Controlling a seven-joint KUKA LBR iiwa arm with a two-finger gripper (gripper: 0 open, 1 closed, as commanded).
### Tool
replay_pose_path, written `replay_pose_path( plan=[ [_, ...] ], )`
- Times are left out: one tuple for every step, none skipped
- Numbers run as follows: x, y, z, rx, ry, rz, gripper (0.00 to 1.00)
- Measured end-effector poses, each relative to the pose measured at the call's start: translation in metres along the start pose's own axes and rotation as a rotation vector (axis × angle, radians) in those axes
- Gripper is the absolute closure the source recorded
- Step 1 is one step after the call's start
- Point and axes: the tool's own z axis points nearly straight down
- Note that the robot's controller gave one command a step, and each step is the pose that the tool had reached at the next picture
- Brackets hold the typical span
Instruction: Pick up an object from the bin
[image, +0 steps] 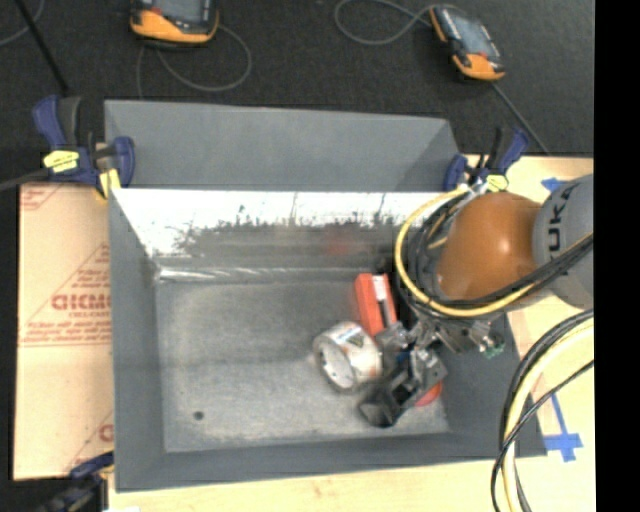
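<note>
While the arm reaches in from the right of the frame, my gripper (400, 388) sits low in the lower right of the bin (240, 345).
I cannot tell whether the gripper is open or closed, or whether it grips anything. Nearest it is a white and silver roundish thing (345, 356), just beside it on the left. An orange-red flat block (371, 300) lies just above that one, and a small red piece (431, 396) shows at the gripper's right edge.
</note>
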Motion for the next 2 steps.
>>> replay_pose_path(
  plan=[
    [0.001,0.001,-0.003,-0.002,0.001,0.000,1.00],
    [0.003,0.002,-0.018,-0.004,0.000,0.003,1.00]
  ],
)
